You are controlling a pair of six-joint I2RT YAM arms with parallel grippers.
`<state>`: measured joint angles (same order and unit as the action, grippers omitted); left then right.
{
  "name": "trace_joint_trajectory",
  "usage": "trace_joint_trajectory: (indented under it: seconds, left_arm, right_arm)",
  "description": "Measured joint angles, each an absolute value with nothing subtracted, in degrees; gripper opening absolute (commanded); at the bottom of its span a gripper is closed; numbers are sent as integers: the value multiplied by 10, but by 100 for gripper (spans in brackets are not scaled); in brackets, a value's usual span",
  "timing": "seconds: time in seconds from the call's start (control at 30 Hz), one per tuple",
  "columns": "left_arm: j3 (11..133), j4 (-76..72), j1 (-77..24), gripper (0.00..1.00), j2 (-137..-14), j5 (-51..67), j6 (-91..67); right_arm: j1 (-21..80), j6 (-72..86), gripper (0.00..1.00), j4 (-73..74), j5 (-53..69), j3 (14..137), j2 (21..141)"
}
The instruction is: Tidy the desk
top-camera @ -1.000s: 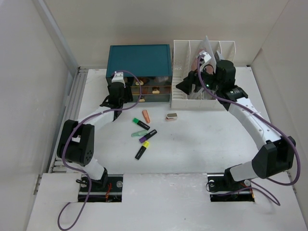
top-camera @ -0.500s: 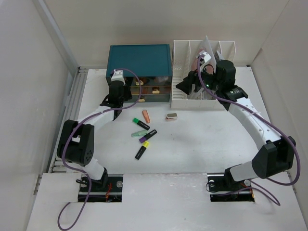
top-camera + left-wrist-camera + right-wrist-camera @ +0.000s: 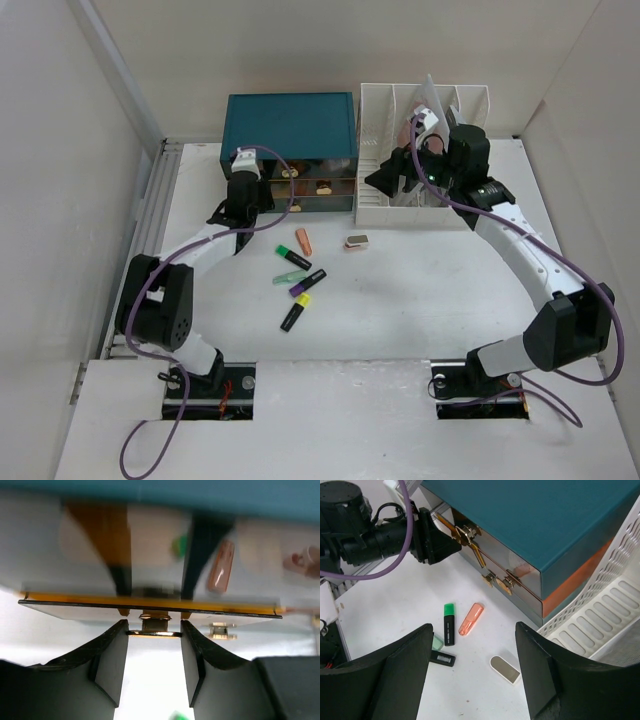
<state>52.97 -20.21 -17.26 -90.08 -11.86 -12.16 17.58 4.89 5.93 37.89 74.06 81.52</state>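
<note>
Looking along the edges first, we are seeing the desk running white and flat between pale side walls. The teal drawer box and the white slotted file rack are standing side by side along its far edge. We are finding the widest bare stretch on the right half of the top, in front of the rack. The middle is carrying a loose scatter of five highlighters and a small flat oval piece, all lying apart from both grippers. The strip left of the box is narrow, and the left arm is arching beside it.

The desk is lying below and in front of the left gripper, which is reaching level at the front of the drawer box, well above the tabletop. Its jaws are sitting narrow — pinched on the small brass knob of the left middle drawer front, one finger on each side of the stem.

The right gripper is hanging above the desk's far part, close to the front of the file rack, and its camera is looking down on the highlighters. Its fingers are standing wide apart — we are seeing nothing between them and nothing touching them.
</note>
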Motion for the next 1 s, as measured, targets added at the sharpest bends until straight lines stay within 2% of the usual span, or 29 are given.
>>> trace_joint_trajectory:
  seconds: [0.27,0.6,0.67,0.73,0.77,0.8,0.87,0.9,1.0]
  left_arm:
    - [477,-162,-204,30,-832,-151,-126]
    - [464,-130,-234,30,-807,-177,-141]
    - [463,-127,-238,39,-805,-180,-145]
    - [463,-122,-239,52,-804,-180,-149]
    - [463,-119,-240,63,-804,-175,-151]
    - [463,-114,-243,68,-804,-170,-153]
    - [463,-100,-249,74,-804,-160,-158]
    - [463,-94,-252,81,-804,-158,-160]
    - [463,-73,-257,84,-797,-151,-169]
  right_arm:
    - [176,59,72,57,394,740,820]
    - [176,65,72,53,408,730,826]
    - [176,65,72,53,411,730,828]
    - [176,65,73,53,413,730,829]
    - [176,64,73,53,416,730,830]
    - [176,62,73,53,418,730,831]
    - [176,59,74,53,425,730,832]
    - [176,56,74,52,428,730,833]
    - [176,43,74,51,444,730,837]
